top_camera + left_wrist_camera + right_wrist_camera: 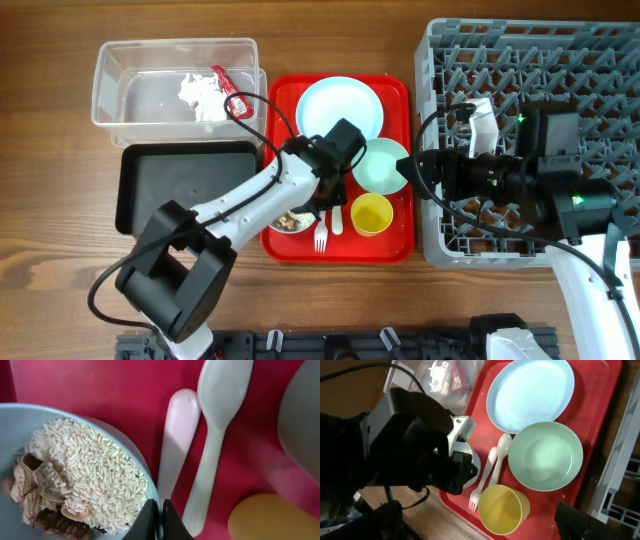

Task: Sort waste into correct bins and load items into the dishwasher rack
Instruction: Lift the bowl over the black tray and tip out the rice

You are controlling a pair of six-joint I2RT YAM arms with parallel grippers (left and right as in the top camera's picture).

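My left gripper (pixel 160 521) is shut on the rim of the light blue bowl (pixel 20 415), which holds white rice (pixel 95 475) and beige-brown scraps (pixel 35 490); the bowl sits at the red tray's front left (pixel 291 221). The white fork (pixel 321 236), spoon (pixel 336 218), yellow cup (pixel 371 214), mint green bowl (pixel 381 165) and pale blue plate (pixel 339 107) lie on the tray. My right gripper (pixel 480 525) is open and empty, over the tray's right edge by the mint bowl. The tissue (pixel 200 95) and wrapper (pixel 230 90) lie in the clear tub (pixel 110 80).
The black tray (pixel 180 180) sits in front of the clear tub, left of the red tray (pixel 395 245). The grey dishwasher rack (pixel 520 50) stands at the right, under my right arm. Bare wooden table lies at the front left.
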